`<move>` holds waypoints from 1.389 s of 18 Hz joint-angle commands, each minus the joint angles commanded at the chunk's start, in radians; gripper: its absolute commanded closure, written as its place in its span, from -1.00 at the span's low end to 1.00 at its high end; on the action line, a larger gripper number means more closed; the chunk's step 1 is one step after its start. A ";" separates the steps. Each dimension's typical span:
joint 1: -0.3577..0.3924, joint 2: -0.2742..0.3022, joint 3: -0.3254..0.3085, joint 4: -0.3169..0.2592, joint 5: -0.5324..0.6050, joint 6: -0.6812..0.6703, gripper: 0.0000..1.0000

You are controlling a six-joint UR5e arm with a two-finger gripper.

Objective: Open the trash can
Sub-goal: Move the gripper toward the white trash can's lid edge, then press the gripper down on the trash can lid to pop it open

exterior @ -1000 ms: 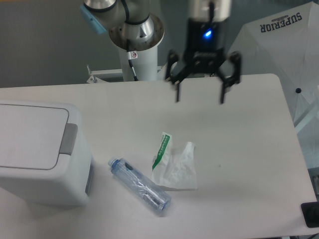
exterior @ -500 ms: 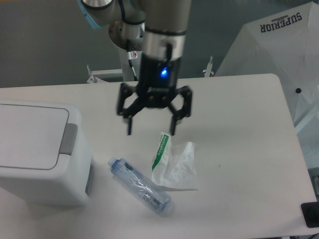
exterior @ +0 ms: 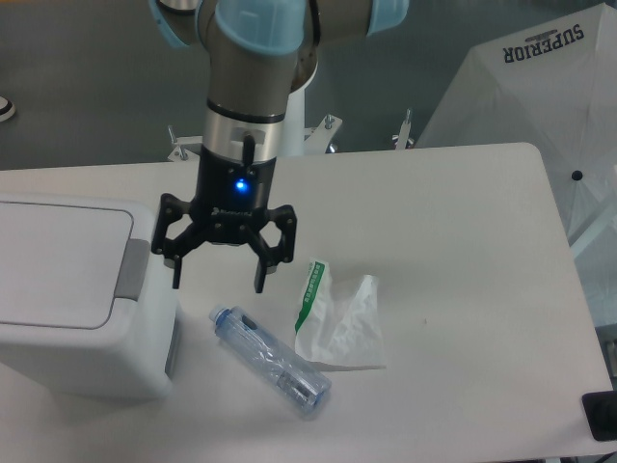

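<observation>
Sweeping leftward and lower since the earlier frames, the gripper (exterior: 219,272) is now hanging over the table (exterior: 463,241) just beside the trash can (exterior: 67,299), where before it was hovering near the far edge and then above the bag. Its jaws are standing wide apart and holding nothing; the left finger is reaching down close to the grey push tab (exterior: 133,269), though whether it is touching cannot be told from this view.

The trash can is sitting at the table's left edge, toward the near corner, with its flat lid (exterior: 58,260) lying shut. By my judgement the approach step is nearing its end and the opening itself is not yet begun. The next move is calling for a fingertip to come over the tab and press down on it, which probably means shifting a little further left and lining up squarely.

A clear plastic bottle (exterior: 270,360) is lying on its side near the front edge, just right of the can, and a crumpled plastic bag (exterior: 339,318) is resting beside it. Both are lying below and right of the gripper, off the path to the tab, so nothing seems to be blocking the press.
</observation>
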 joint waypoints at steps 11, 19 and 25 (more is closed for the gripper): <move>-0.035 0.017 -0.063 0.029 0.002 0.008 -1.00; -0.035 0.018 -0.061 0.031 0.000 0.006 -1.00; -0.034 0.018 -0.061 0.029 0.002 0.003 -1.00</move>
